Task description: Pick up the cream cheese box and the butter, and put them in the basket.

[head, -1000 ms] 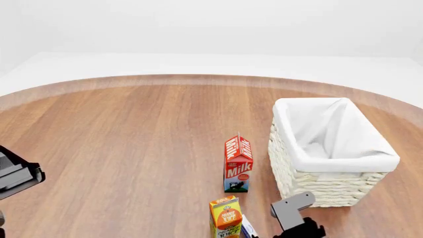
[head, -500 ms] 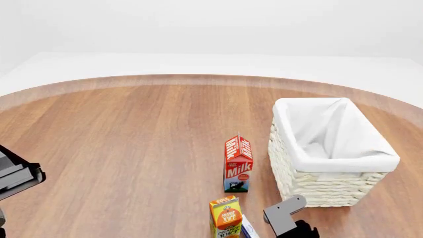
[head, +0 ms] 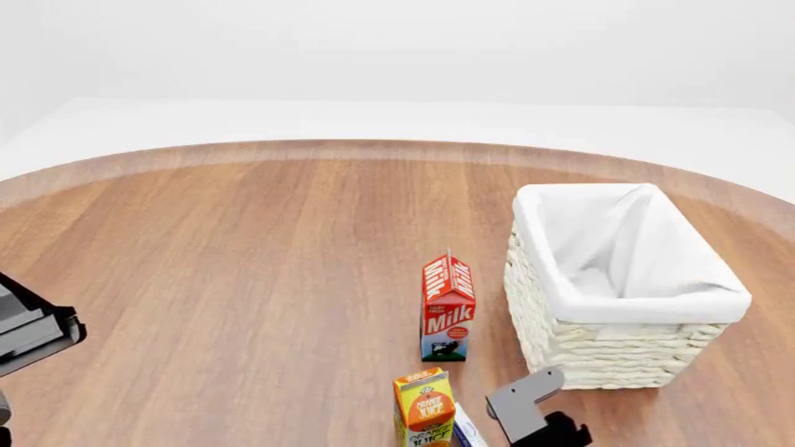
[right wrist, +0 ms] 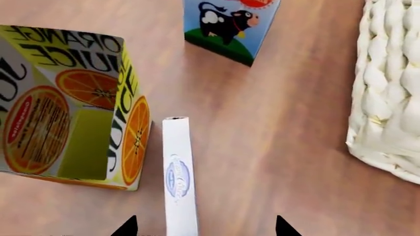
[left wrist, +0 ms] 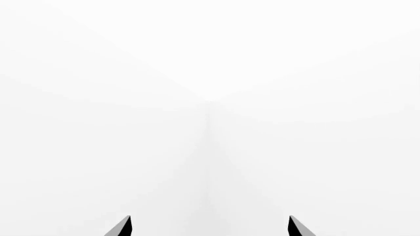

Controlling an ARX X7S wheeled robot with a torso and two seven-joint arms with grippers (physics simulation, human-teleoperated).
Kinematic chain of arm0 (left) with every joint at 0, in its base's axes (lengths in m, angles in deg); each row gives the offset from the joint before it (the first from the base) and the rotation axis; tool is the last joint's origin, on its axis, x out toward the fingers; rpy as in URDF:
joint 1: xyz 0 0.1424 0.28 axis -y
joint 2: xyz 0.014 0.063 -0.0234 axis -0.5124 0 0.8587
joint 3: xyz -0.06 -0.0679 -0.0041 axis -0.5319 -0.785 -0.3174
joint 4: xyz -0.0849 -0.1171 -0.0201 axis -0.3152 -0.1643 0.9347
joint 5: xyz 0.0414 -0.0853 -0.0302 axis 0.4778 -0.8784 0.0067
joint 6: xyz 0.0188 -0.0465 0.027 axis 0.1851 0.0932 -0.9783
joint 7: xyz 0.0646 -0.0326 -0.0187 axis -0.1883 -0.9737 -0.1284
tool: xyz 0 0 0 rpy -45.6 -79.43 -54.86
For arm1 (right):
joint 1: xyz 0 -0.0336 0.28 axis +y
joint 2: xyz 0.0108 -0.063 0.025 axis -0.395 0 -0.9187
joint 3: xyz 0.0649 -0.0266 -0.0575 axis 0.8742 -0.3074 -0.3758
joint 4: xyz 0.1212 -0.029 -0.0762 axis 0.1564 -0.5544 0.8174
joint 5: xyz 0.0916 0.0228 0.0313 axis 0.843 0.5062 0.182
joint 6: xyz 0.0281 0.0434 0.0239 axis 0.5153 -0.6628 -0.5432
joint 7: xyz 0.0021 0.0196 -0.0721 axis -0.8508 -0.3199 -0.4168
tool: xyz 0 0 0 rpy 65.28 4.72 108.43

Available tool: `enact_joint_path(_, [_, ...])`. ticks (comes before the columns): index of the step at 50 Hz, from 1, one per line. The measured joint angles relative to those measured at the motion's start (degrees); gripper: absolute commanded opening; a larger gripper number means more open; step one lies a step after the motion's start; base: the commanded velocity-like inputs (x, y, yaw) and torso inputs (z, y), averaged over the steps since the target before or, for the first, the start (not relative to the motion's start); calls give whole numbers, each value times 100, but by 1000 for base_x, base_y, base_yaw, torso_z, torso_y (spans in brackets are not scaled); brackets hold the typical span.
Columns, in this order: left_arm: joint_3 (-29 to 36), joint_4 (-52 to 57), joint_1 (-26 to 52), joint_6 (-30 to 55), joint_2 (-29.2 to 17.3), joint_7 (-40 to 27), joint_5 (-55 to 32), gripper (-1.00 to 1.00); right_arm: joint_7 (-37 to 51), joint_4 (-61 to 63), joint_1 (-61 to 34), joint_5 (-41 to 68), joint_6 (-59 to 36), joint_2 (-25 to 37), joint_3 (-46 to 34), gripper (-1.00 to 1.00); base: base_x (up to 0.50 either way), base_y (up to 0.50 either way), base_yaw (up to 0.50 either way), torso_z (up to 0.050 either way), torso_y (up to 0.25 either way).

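Observation:
The cream cheese box (right wrist: 178,179) stands on a thin white edge beside the orange juice carton (right wrist: 72,105); in the head view only a sliver of the cream cheese box (head: 466,430) shows at the bottom edge. My right gripper (right wrist: 204,227) is open just above it, one fingertip (right wrist: 128,227) on each side. Its wrist (head: 528,410) is at the bottom of the head view, in front of the white woven basket (head: 615,279). The butter is out of view. My left gripper (left wrist: 208,226) is open, facing blank white; its arm (head: 32,331) is at the left edge.
A red milk carton (head: 448,307) stands left of the basket, behind the orange juice carton (head: 425,408). The basket wall (right wrist: 394,88) is close on one side of my right gripper. The round wooden table (head: 249,251) stretches left and back.
My right wrist has moved left and slightly down in the head view, closer to the orange juice carton and the cream cheese box. The left arm has not moved.

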Motion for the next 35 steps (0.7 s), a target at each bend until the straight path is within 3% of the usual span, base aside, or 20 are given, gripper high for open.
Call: enact_joint_path(35, [40,-66,-17,-45,-35,-63,1,100,-141,-334,-88,-294,152,-228,-360,100,0,0,0,0,0])
